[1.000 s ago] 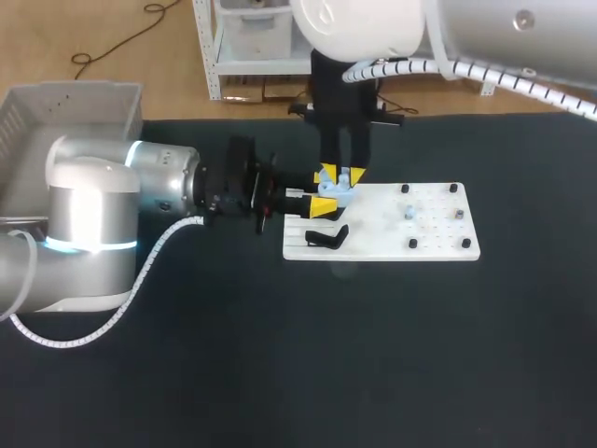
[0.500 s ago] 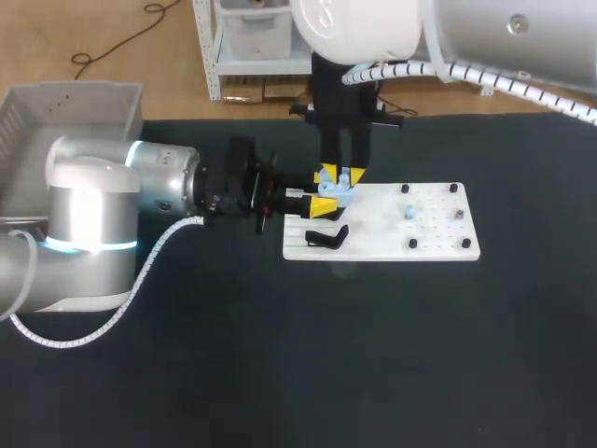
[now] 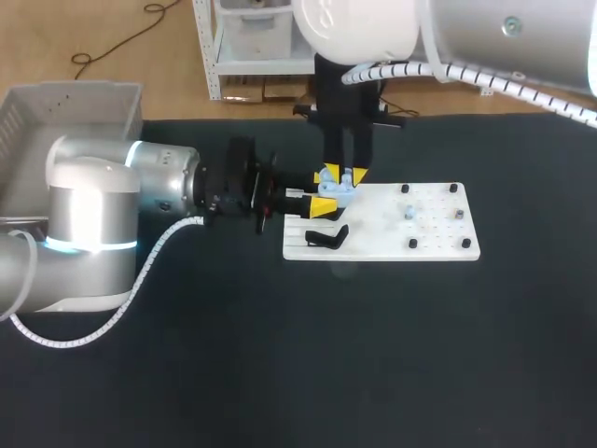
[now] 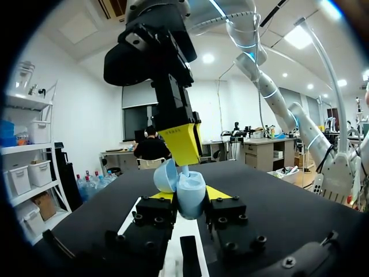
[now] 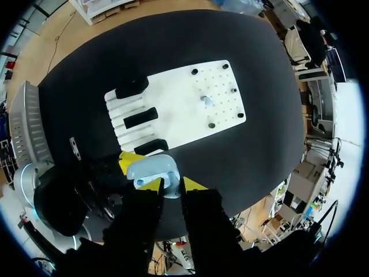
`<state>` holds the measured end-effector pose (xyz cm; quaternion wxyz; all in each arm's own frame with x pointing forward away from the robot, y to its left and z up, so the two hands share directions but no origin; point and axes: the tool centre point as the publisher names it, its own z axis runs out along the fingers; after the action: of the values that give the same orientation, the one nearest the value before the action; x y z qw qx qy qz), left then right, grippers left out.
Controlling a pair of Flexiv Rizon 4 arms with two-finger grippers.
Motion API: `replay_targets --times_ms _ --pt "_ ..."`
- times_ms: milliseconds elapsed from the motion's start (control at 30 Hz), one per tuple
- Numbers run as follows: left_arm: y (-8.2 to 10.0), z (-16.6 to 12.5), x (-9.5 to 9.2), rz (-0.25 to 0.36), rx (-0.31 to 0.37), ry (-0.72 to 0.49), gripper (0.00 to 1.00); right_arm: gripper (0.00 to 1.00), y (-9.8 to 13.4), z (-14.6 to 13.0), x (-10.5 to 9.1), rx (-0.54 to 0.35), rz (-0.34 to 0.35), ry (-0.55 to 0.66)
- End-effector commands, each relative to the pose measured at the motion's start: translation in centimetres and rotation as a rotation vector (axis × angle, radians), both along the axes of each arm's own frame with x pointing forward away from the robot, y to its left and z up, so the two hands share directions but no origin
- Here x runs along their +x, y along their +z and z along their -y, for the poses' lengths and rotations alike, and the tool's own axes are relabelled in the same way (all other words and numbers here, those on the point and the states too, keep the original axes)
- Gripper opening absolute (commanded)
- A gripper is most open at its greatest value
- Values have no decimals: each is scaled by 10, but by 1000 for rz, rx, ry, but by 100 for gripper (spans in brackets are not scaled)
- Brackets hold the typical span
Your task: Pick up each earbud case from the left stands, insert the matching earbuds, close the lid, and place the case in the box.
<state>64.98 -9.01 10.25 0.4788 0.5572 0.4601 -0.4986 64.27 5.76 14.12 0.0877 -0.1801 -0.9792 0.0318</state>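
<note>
A light blue earbud case (image 3: pixel 333 189) hangs over the left end of the white board (image 3: pixel 429 238), its lid (image 4: pixel 165 176) swung open. My left gripper (image 3: pixel 321 202) comes in from the left and is shut on the case body (image 4: pixel 190 199) from both sides. From the far side my right gripper (image 3: pixel 341 175) points straight down over the open case. It is shut on a small pale earbud (image 4: pixel 185 171) whose lower end sits in the case. In the right wrist view the case (image 5: pixel 151 169) lies just ahead of that gripper (image 5: pixel 172 184).
Three black stands (image 5: pixel 141 117) line the board's left end, the near one (image 3: pixel 326 238) below the grippers. Another small earbud (image 3: pixel 409 211) sits among black pegs on the board's right half. A grey box (image 3: pixel 56 112) stands at the far left.
</note>
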Motion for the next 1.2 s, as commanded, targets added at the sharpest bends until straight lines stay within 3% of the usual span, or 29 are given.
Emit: replay_targets --times_ms 33,300,500,933,1200 --pt "0 1 -1 2 -2 3 0 0 -3 -1 2 -5 -3 -4" --pt "0 1 -1 2 -2 3 0 0 -5 -1 4 -8 -13 -12" --pt "0 1 -1 2 -2 3 0 0 -5 2 3 47 -23 -52" --pt "0 1 -1 2 -2 3 0 0 19 1 -9 103 46 -82" --pt "0 1 -1 2 -2 3 0 0 31 -5 -14 81 103 -137"
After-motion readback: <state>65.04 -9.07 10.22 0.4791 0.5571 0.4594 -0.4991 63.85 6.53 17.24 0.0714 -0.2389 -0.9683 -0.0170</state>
